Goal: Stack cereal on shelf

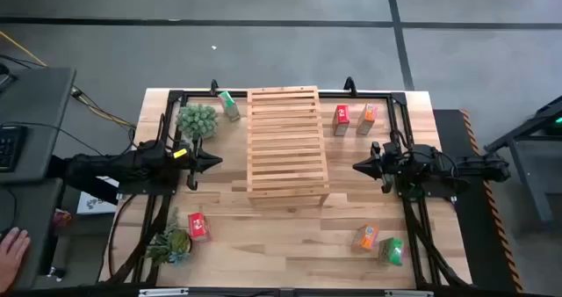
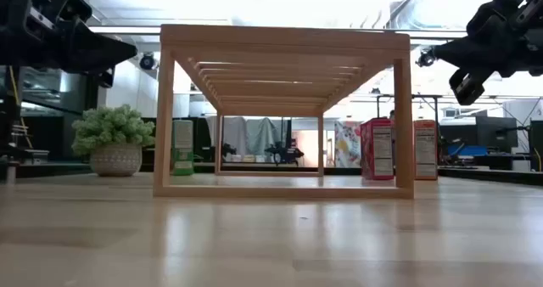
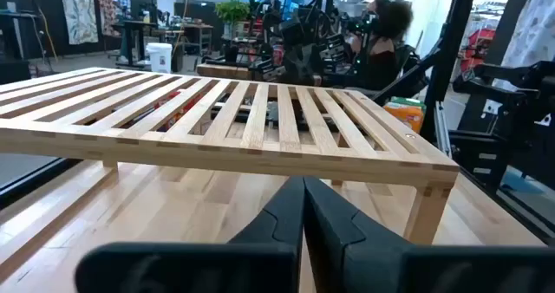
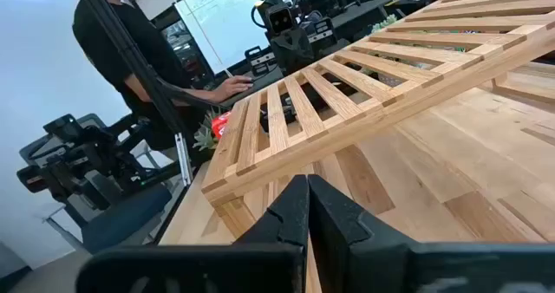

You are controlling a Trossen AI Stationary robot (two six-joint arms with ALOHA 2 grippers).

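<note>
The shelf [image 1: 285,143] is a light-wood slatted rack standing on its legs mid-table, also seen in the low view [image 2: 280,41]. Six small cereal boxes stand on the tabletop. A green one [image 1: 230,105], a red one [image 1: 342,119] and an orange one [image 1: 367,118] are by the far edge. A red one [image 1: 198,227], an orange one [image 1: 366,237] and a green one [image 1: 392,249] are near the front. My left gripper [image 1: 215,162] is shut and hovers left of the shelf. My right gripper [image 1: 358,166] is shut and hovers to its right. Both point at the shelf [image 3: 260,128] [image 4: 347,94].
A potted plant [image 1: 197,119] stands by the far left corner and another [image 1: 171,242] at the near left. A black frame [image 1: 404,112] edges the table. A person's hand [image 1: 10,249] shows off the table's left. People sit beyond the table [image 3: 386,33] [image 4: 130,50].
</note>
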